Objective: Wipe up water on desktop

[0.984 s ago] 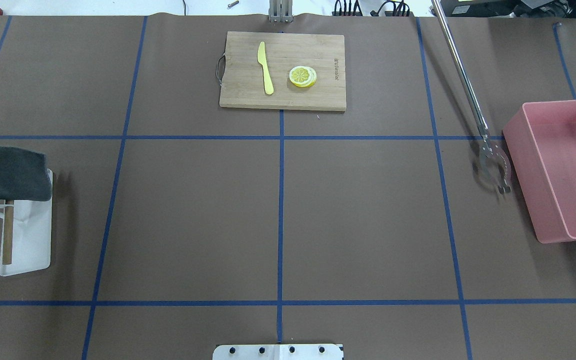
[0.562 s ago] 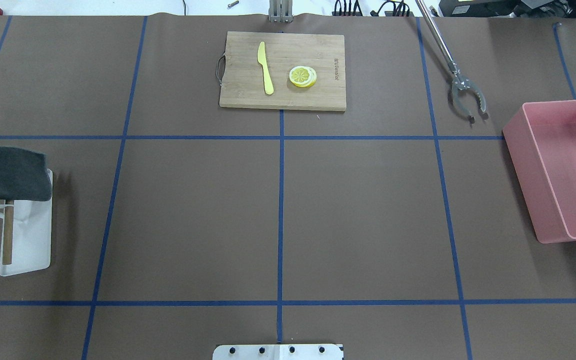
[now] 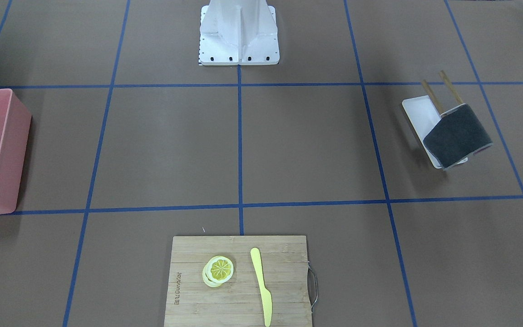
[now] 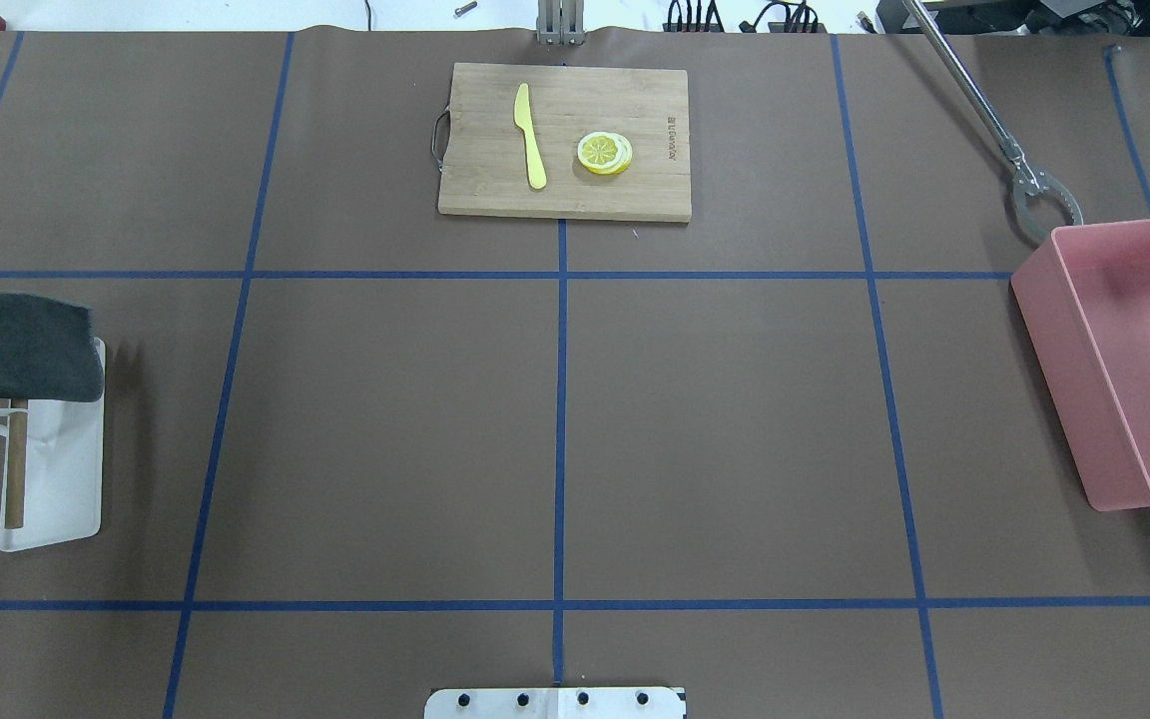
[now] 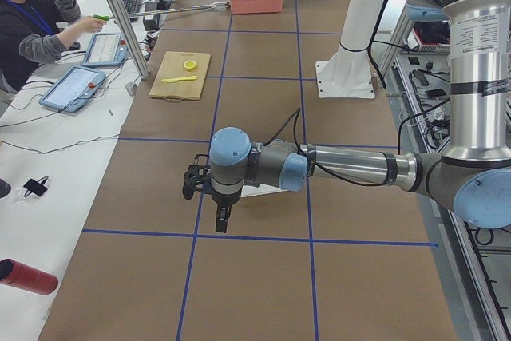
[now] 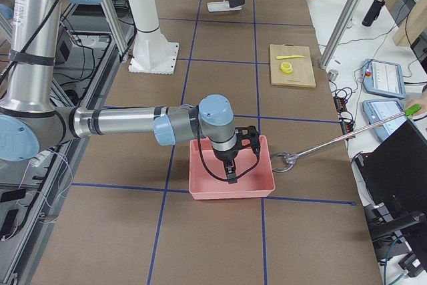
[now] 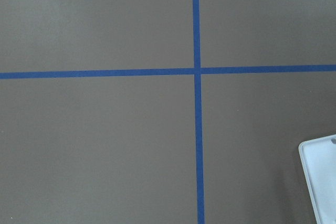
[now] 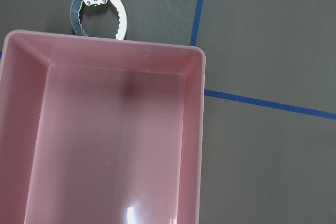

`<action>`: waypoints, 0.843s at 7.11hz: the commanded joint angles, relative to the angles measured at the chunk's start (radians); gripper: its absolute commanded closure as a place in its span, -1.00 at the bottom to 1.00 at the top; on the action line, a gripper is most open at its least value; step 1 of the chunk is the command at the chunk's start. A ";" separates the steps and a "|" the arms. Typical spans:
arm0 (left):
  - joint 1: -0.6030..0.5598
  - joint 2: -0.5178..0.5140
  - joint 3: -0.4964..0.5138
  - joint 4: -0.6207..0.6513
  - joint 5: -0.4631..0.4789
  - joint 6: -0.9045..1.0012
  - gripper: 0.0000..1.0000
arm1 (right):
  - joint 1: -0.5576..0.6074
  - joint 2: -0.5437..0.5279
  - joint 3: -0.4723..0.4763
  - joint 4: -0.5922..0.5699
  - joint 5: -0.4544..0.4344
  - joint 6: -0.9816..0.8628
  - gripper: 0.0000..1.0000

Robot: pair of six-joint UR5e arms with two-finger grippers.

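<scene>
The desktop (image 4: 735, 429) is a matte brown surface with a blue tape grid, and I see no water on it in any view. A dark grey cloth (image 4: 16, 345) hangs over a small rack at the far left. My left gripper (image 5: 221, 221) shows only in the exterior left view, hovering above the desktop near that rack; whether it is open or shut I cannot tell. My right gripper (image 6: 230, 171) shows only in the exterior right view, hanging over the pink bin (image 6: 230, 193); its state I cannot tell either.
The pink bin (image 4: 1044, 290) stands at the right edge. A metal grabber tool (image 4: 1034, 190), held by a person (image 5: 32, 13), touches its far corner. At the back middle, a bamboo cutting board (image 4: 625, 100) carries a yellow knife (image 4: 531, 140) and lemon slices (image 4: 604, 153).
The grabber tool swung away from the bin's side, then came back to its far corner. The pink bin has shifted slightly toward the robot's side.
</scene>
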 commanded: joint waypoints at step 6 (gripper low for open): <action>0.061 -0.048 0.021 -0.329 -0.050 -0.055 -0.97 | -0.073 0.038 -0.009 0.064 -0.014 0.191 -1.00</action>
